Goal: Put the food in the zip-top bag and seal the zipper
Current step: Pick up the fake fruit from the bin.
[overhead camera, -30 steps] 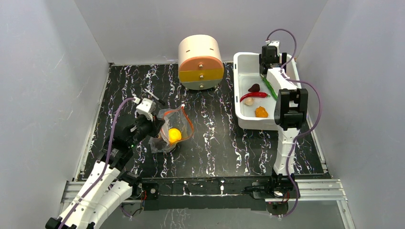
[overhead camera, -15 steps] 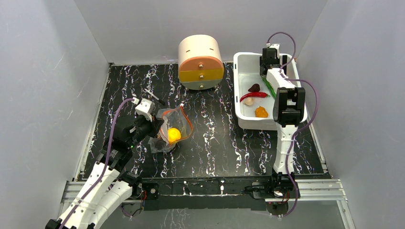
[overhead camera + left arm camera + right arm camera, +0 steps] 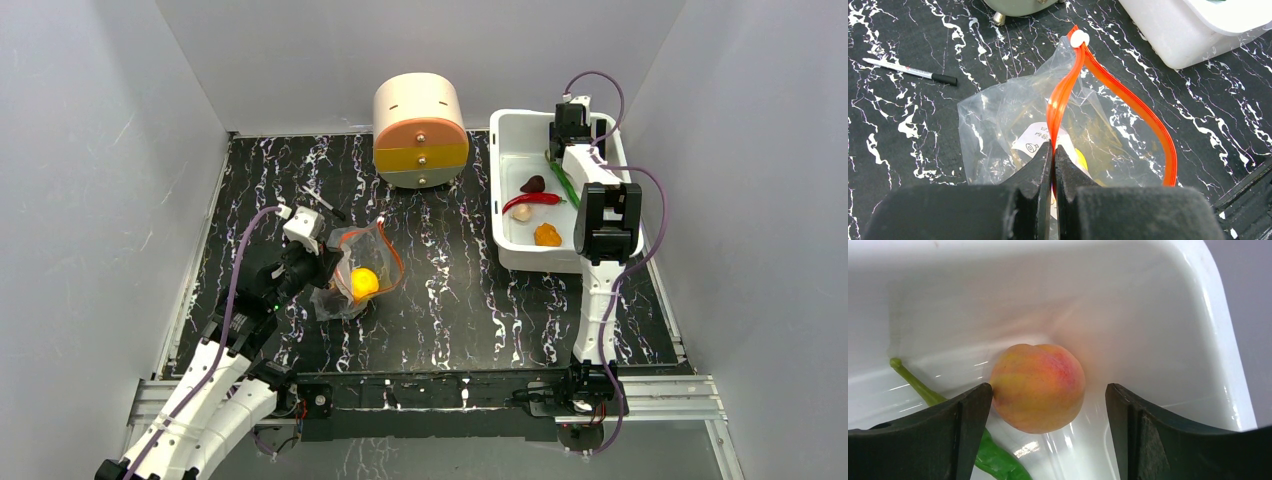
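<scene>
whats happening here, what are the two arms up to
The left end effector is shut on the zipper of the zip-top bag, holding its mouth open with a yellow lemon inside. The right end effector is open around a peach in a far corner of the white tub, beside a green chili.

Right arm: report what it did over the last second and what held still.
The right gripper lowered toward the peach in the white tub. Its open fingers flank the orange fruit, nothing grasped. The left gripper stays shut on the zipper; the bag is unmoved.
</scene>
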Robot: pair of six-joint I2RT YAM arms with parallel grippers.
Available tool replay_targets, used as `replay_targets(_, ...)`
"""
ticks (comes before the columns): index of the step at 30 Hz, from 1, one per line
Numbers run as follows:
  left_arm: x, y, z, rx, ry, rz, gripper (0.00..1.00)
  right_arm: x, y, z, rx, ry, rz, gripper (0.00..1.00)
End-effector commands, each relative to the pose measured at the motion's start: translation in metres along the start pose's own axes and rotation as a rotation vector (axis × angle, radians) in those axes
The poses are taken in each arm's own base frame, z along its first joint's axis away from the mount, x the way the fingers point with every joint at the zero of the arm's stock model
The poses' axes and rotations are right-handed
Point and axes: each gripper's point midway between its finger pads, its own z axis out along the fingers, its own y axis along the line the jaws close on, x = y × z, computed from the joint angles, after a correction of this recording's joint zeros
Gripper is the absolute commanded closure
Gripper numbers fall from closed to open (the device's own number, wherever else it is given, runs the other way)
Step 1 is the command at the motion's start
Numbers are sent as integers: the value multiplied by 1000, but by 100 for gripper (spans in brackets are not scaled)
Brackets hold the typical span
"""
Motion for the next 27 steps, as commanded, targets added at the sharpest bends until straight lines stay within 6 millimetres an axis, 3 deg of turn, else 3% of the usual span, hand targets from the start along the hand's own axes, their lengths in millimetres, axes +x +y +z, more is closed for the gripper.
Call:
replay_targets(1,-8,0,-2,0,-35,19,100,-19,-8,4,7,-43,52,18)
replay_targets(15,-12,-2,-7,8,-69,26,100,-15,-3,5,-22,-32,61,25)
replay_targets(21,-15,-2,-11,3,-89,29,100,-11,-7,2,-12,-12,31,48)
replay_targets(27,-11,-4,-8,11,-73,34,100,-9,2,-5,-43,-8,63,54)
